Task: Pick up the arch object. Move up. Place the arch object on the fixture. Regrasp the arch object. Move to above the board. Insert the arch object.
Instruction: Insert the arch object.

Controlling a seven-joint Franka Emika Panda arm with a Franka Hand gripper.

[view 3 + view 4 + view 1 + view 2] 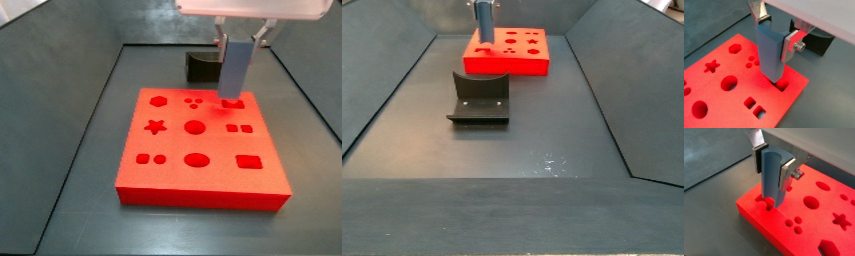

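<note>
The arch object [769, 55] is a tall pale blue-grey block, held upright with my gripper [776, 32] shut on its upper part. Both wrist views show silver fingers [759, 157] pressing its two sides. Its lower end is still just above the arch cutout [783, 86] at a corner of the red board [724, 65], not in the opening [767, 204]. In a side view the block [237, 68] stands over the board's [201, 185] far right corner. The dark fixture [203, 66] stands behind the board with nothing on it; it is also in view [480, 97] nearer that side camera.
The board [509, 66] carries star [711, 65], round [728, 83], hexagon [735, 48] and square [750, 103] cutouts. Dark sloping walls [396, 90] enclose the grey floor [543, 140] around board and fixture.
</note>
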